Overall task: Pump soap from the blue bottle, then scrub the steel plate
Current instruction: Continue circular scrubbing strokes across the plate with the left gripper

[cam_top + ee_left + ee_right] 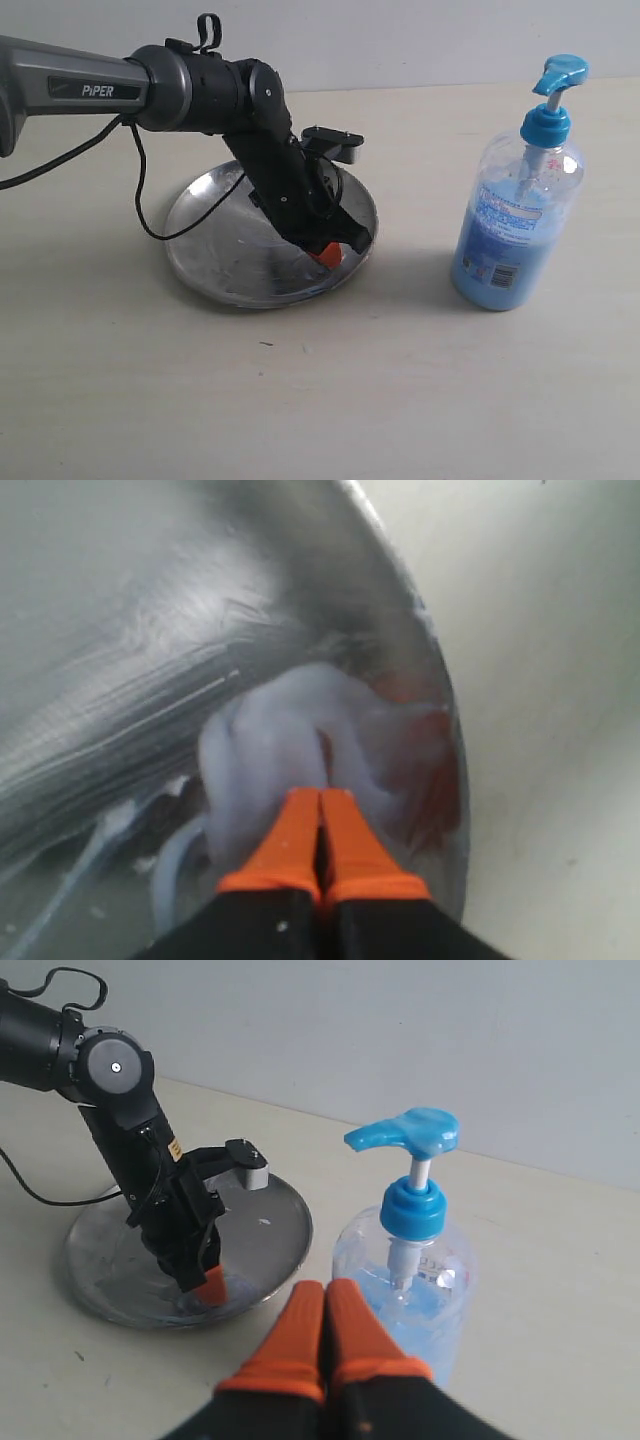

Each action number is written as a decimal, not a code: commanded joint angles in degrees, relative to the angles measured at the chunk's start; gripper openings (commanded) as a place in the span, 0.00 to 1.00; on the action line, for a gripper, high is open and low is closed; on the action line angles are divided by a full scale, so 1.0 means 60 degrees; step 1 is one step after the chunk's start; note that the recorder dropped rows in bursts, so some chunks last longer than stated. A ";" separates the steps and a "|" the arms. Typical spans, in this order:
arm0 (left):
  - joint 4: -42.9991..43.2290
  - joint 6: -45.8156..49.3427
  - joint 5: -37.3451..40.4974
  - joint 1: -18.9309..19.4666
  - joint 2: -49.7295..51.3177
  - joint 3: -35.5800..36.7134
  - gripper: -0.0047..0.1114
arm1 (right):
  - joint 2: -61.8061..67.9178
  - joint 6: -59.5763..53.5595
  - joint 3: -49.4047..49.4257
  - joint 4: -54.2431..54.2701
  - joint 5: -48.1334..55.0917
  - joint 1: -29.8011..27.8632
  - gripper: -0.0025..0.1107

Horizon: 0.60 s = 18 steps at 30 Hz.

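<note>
Comes in from the upper left of the exterior view as a black arm and ends with the left gripper [325, 252] planted low on the right half of the steel plate [215, 255], left of centre on the pale table [300, 400]. From the left wrist: orange fingertips [290, 830] pressed flat together, nothing pinched between them, nosing into a pale-blue smear of soap [265, 740] close to the plate's rim. Reads as the scrubbing step, soap already on the metal. Best done with light contact, sweeping in overlapping arcs from the rim toward the streaked centre and spreading the blob, not shoving it over the edge. Worth pressing straight down, not outward, since a shallow plate loaded near its rim could slide or tip. Further right, well apart from the plate: the blue bottle [515, 215], upright, blue liquid in its lower part, pump head [560, 72] raised. Lower centre of the right wrist view: right gripper [325, 1325] closed tip to tip on nothing, near the bottle and out of the exterior view. Best left clear of the scrubbing path.
</note>
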 commanded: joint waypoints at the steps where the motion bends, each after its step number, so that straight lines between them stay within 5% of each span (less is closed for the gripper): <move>1: 0.1076 -0.0216 0.0620 0.0013 0.0268 0.0162 0.04 | -0.0036 0.0009 0.0080 0.0033 -0.0137 -0.0029 0.02; 18: 0.1544 -0.0748 0.0344 0.0013 -0.0695 0.0162 0.04 | -0.0036 -0.0045 0.0080 -0.0037 -0.0129 -0.0029 0.02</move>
